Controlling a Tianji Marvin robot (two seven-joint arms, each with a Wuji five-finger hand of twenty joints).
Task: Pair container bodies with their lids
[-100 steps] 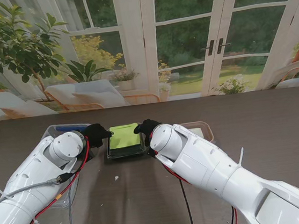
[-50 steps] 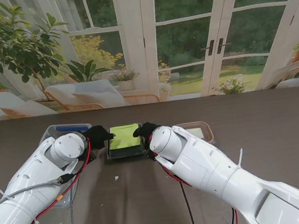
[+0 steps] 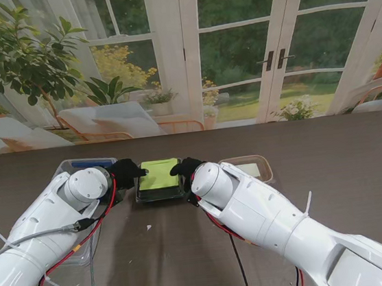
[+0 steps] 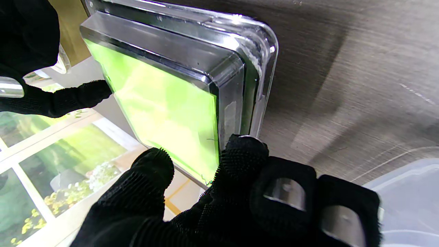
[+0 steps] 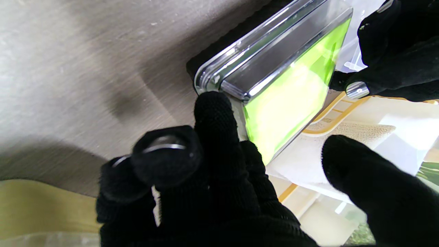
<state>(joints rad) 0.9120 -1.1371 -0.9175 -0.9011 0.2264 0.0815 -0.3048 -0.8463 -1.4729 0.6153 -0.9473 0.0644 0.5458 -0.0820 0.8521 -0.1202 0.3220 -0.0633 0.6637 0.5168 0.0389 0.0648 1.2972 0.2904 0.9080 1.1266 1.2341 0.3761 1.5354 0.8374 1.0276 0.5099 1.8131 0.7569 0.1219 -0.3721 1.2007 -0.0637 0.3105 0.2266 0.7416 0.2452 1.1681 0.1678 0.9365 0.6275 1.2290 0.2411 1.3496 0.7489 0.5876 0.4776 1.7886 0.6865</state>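
Containers run left to right across the dark wood-grain table [image 3: 332, 168]. At nine o'clock from the middle sits a clear plastic tub with a blue strip along its far rim [image 3: 86, 164]; what it holds I cannot tell. My left hand [image 3: 125, 172] has fingertips [image 4: 245, 151] pressing the left edge of the square clear container with the lime-green top [image 3: 159, 178], which sits dead centre, resting on a dark base. My right hand [image 3: 185, 167] presses its right edge, so both hands clamp it between them. At three o'clock lies a shallow clear tray with a tan rim [image 3: 254, 167].
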